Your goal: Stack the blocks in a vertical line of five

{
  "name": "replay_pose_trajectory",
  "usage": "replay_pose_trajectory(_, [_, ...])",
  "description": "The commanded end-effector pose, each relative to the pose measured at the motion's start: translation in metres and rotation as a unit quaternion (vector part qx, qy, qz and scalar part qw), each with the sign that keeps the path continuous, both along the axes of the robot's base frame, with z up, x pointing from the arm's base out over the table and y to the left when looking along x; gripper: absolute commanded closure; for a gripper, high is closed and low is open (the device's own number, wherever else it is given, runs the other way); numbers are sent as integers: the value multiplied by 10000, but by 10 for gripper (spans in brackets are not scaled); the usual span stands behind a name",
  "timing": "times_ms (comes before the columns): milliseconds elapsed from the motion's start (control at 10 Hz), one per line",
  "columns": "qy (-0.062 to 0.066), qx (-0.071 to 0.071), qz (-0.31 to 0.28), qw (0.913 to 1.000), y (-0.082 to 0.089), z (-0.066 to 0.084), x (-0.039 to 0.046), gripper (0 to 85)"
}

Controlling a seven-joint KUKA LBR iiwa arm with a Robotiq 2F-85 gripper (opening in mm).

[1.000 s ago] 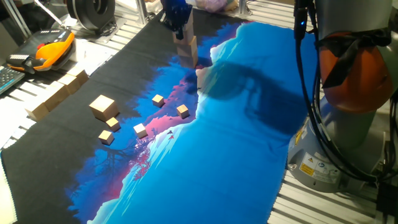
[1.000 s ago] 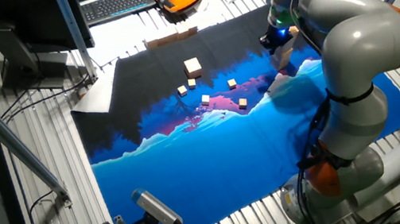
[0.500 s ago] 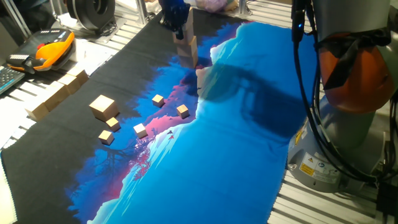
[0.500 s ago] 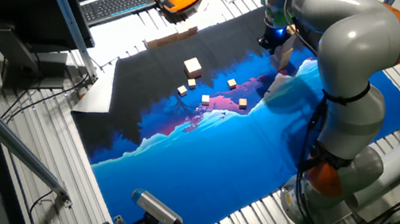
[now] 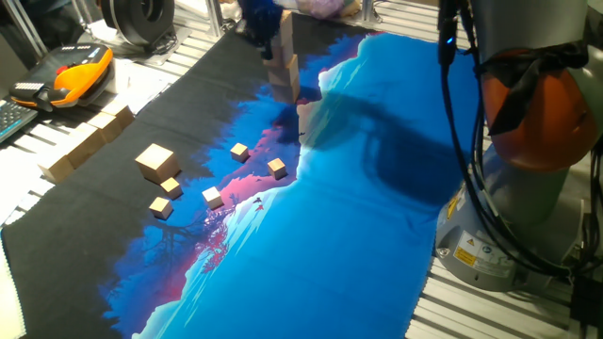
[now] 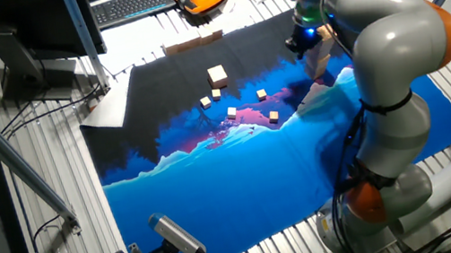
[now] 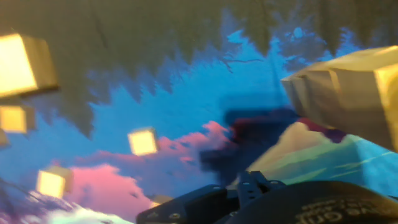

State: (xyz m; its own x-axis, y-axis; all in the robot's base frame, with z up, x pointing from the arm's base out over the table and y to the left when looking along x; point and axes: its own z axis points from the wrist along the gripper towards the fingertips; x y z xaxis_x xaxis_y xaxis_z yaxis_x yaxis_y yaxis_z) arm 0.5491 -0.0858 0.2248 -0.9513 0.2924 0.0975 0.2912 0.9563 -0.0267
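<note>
The gripper (image 5: 261, 21) is at the far end of the mat (image 5: 358, 188), right beside the top of a stack of blocks (image 5: 283, 77). It is dark and partly cut by the top edge of the picture in one fixed view, and it is not possible to tell if its fingers are spread or pressed together, or if they touch the top block. In the other fixed view much of the stack shows beside and below the gripper (image 6: 307, 39).

The stack stands upright and shows about 3 blocks, though the exact count is not clear. Just beside its base, on the side nearer to the robot base, the print of the mat looks pale. One more block (image 5: 155, 161) lies alone, well apart from the gripper, on the black part of the mat.

Near that single block there are 5 tiny cubes (image 5: 240, 152) scattered on the mat. Further from the gripper, at the mat's edge, long wooden bars (image 5: 87, 142) lie in a row.

In the hand view, a big tan block (image 7: 348, 93) appears blurred at the right.
</note>
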Motion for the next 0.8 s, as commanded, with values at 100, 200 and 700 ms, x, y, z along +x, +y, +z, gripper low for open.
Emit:
replay_pose_trajectory(100, [-31, 31, -221, 9997, 588, -131, 91, 510])
replay_pose_trajectory(200, [-75, 55, -306, 9995, 689, -229, 153, 510])
replay_pose_trajectory(700, [-246, 213, -327, 9989, 982, -624, 232, 680])
